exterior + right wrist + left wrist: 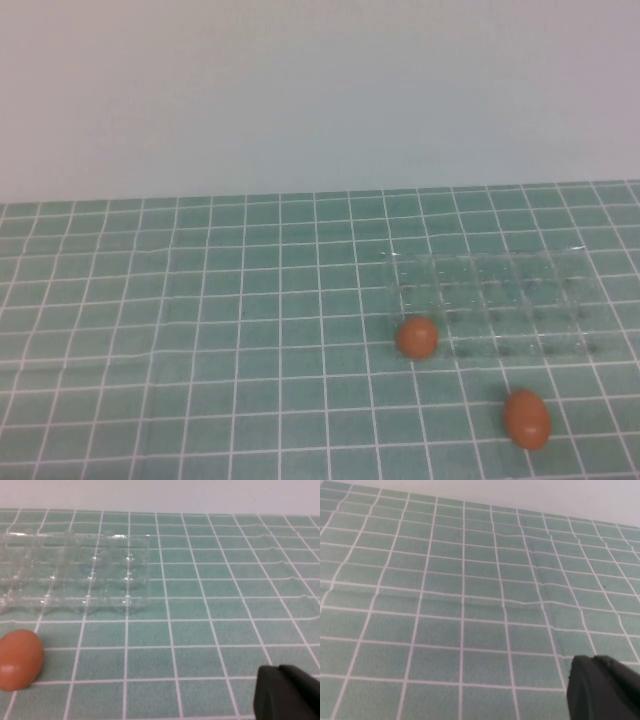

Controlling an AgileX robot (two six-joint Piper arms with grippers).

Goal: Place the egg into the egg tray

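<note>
One egg in egg tray (490, 300), one in front; left tool (602, 687), right tool (287, 692) above mat (470, 605).

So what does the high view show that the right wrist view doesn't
Only the high view shows a second egg in the egg tray's near-left cup; neither claw appears in it. Only the right wrist view shows a dark part of the right claw, low over bare tiles. Both show the clear tray, the egg lying in front of it, and the green tiled table.
</note>
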